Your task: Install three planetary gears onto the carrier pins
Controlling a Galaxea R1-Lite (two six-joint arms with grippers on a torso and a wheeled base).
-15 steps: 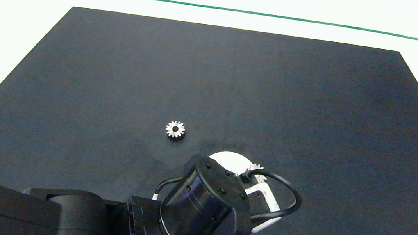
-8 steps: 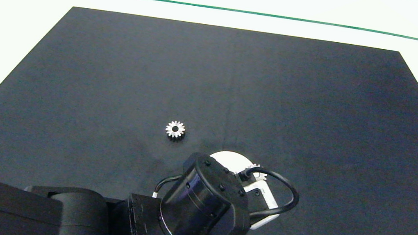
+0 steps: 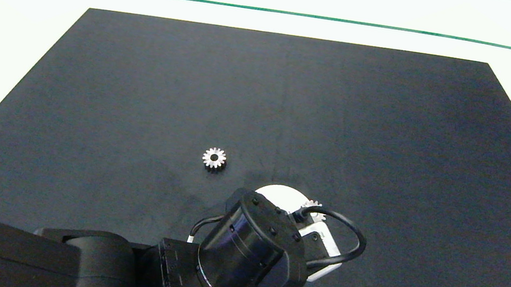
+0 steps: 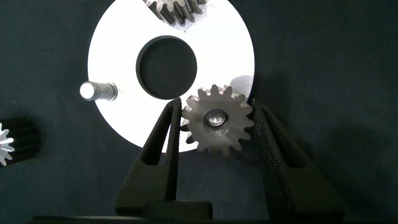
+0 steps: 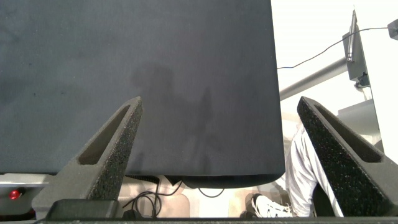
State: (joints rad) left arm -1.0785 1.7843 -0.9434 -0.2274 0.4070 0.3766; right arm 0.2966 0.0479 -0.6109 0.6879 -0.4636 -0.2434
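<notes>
Over the white disc (image 4: 118, 68), left gripper (image 4: 214, 127) clamped on one gear (image 4: 217, 120), seated on a pin. Second gear (image 4: 176, 9) on the disc's far pin; third pin (image 4: 98, 91) bare. Last gear (image 3: 214, 158) loose on the black mat (image 3: 388, 133). Right gripper (image 5: 221, 149) parked off-table, spread wide, holding nothing.

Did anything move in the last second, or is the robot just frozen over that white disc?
Almost frozen. The left arm's wrist only wobbled slightly above the white disc; its hand brackets a gear on its pin. The loose gear on the mat and the gear at the disc's edge stayed put.
</notes>
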